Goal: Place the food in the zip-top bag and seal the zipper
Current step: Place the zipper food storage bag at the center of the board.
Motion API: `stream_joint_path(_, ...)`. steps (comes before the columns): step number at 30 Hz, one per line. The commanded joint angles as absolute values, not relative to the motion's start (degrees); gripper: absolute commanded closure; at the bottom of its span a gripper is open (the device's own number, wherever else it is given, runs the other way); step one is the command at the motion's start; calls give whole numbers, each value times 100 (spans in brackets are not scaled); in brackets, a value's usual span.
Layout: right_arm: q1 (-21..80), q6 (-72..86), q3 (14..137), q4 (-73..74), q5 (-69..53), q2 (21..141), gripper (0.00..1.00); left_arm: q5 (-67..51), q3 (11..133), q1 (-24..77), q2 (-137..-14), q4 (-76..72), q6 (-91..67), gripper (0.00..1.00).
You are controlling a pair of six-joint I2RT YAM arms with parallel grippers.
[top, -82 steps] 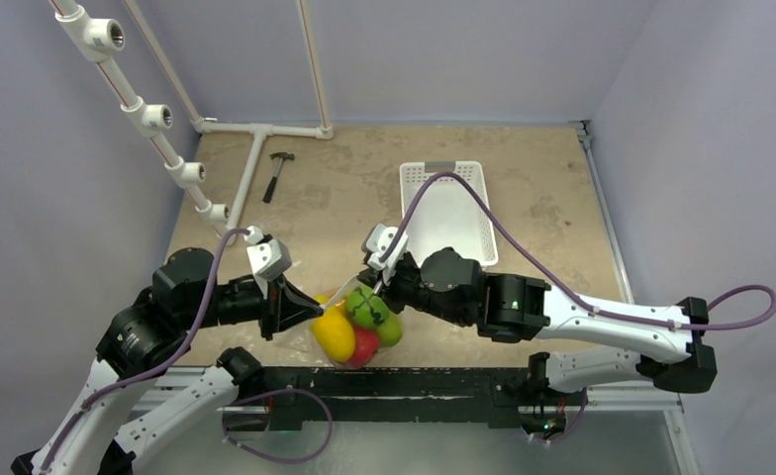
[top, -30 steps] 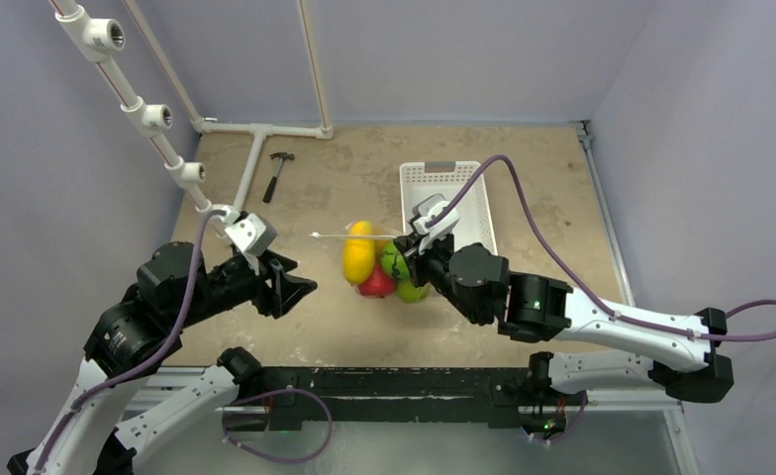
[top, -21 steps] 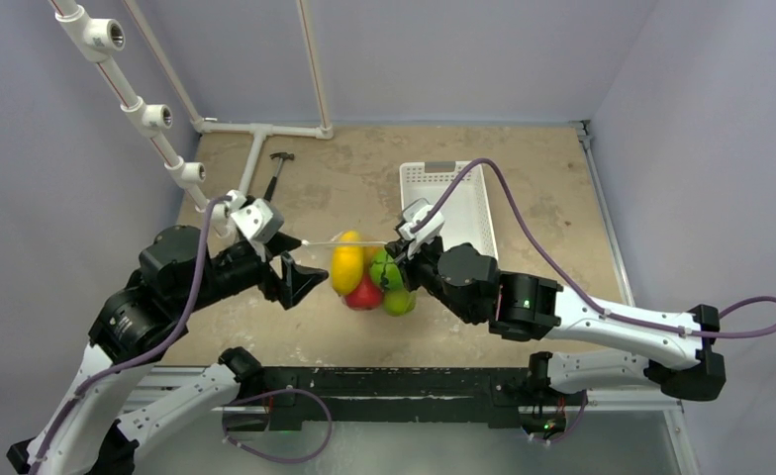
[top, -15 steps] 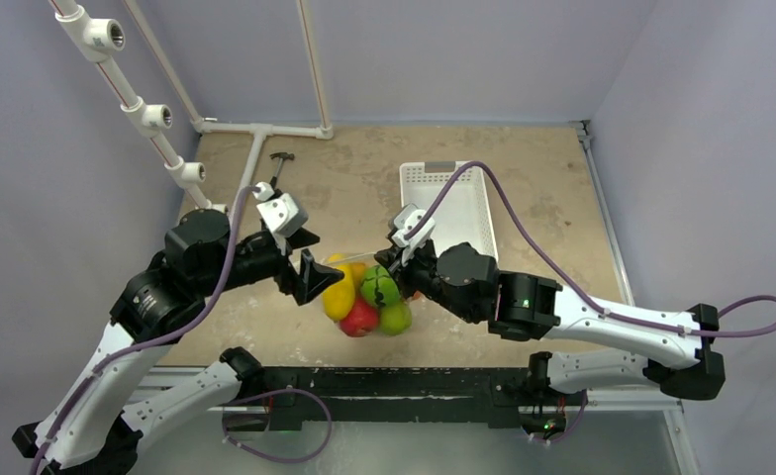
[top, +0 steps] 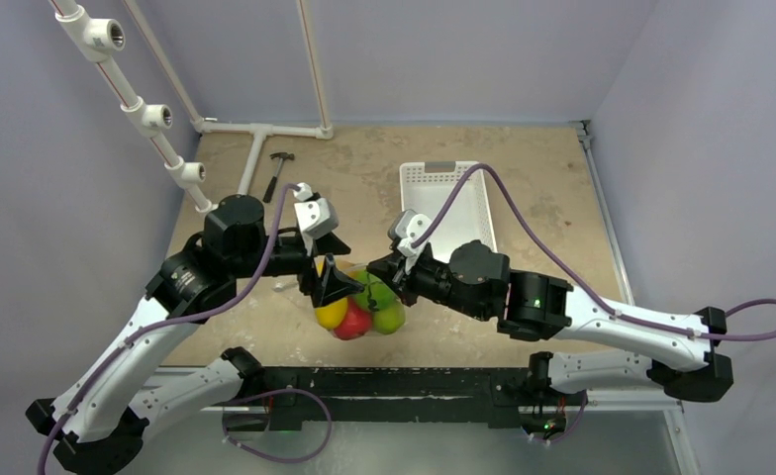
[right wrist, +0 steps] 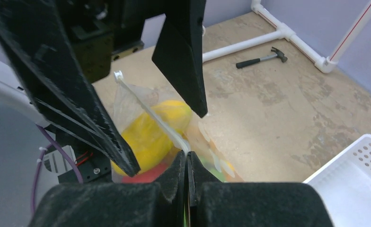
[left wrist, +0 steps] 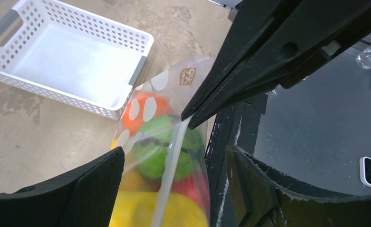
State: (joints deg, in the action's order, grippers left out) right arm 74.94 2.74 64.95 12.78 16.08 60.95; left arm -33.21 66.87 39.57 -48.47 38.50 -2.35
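Note:
The clear dotted zip-top bag (top: 360,309) hangs near the table's front edge with the food inside: a yellow fruit (top: 330,314), a red one (top: 354,323) and green ones (top: 388,317). In the left wrist view an orange fruit (left wrist: 141,109) shows through the plastic too. My right gripper (top: 380,269) is shut on one end of the zipper (right wrist: 148,111). My left gripper (left wrist: 174,152) is open, its fingers (right wrist: 86,101) standing on either side of the zipper strip (left wrist: 168,177) without pinching it.
The white slotted basket (top: 478,218) stands empty behind the right arm. A hammer (top: 277,174) and white pipe frame (top: 255,134) lie at the back left. The table's dark front rail (top: 404,381) runs just below the bag.
The right gripper still holds the bag. The left arm has swung right and opened, and its fingers now straddle the zipper.

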Motion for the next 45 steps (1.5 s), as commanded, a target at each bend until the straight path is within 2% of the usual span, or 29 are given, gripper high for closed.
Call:
stream_joint_path(1, 7488, 132, 6879, 829, 1424, 5839, 100, -3513, 6589, 3997, -4925, 3569, -127, 25)
stream_joint_path(5, 7488, 123, 6876, 815, 1367, 5755, 100, -3368, 6517, 4015, -4897, 3586, -101, 33)
stream_joint_path(11, 7488, 200, 6800, 750, 1451, 5621, 100, -3469, 6437, 4017, -4916, 3612, -97, 57)
stream_joint_path(13, 7488, 225, 6763, 723, 1460, 5577, 100, -3487, 6410, 4033, -4962, 3606, -97, 69)
stream_joint_path(17, 7488, 243, 6636, 617, 1436, 5496, 100, -3479, 6440, 4033, -5071, 3614, -88, 99)
stream_joint_path(22, 7488, 242, 6471, 492, 1435, 5453, 100, -3279, 6451, 4025, -5221, 3591, -101, 100)
stream_joint_path(27, 7488, 348, 6324, 439, 1921, 5436, 100, -2527, 6444, 4031, -5304, 3568, -147, 100)
stream_joint_path(28, 7488, 378, 6294, 439, 2086, 5451, 99, -2355, 6436, 4026, -5298, 3524, -160, 100)
stream_joint_path(31, 7488, 480, 6269, 580, 2600, 5583, 87, -1839, 6416, 4027, -5244, 3366, -234, 100)
stream_joint_path(34, 7488, 480, 6222, 634, 3146, 5644, 87, -1365, 6446, 4026, -5253, 3230, -284, 100)
stream_joint_path(35, 7488, 697, 6204, 626, 3286, 5623, 59, -1213, 6457, 4028, -5283, 3191, -305, 100)
stream_joint_path(36, 7488, 756, 6171, 581, 3391, 5591, 48, -1059, 6490, 4026, -5313, 3177, -312, 100)
stream_joint_path(39, 7488, 808, 6028, 349, 3538, 5414, 39, -573, 6545, 4027, -5406, 3052, -325, 100)
stream_joint_path(45, 7488, 977, 5827, 176, 3819, 5241, 32, 813, 6614, 4030, -5581, 2617, -183, 100)
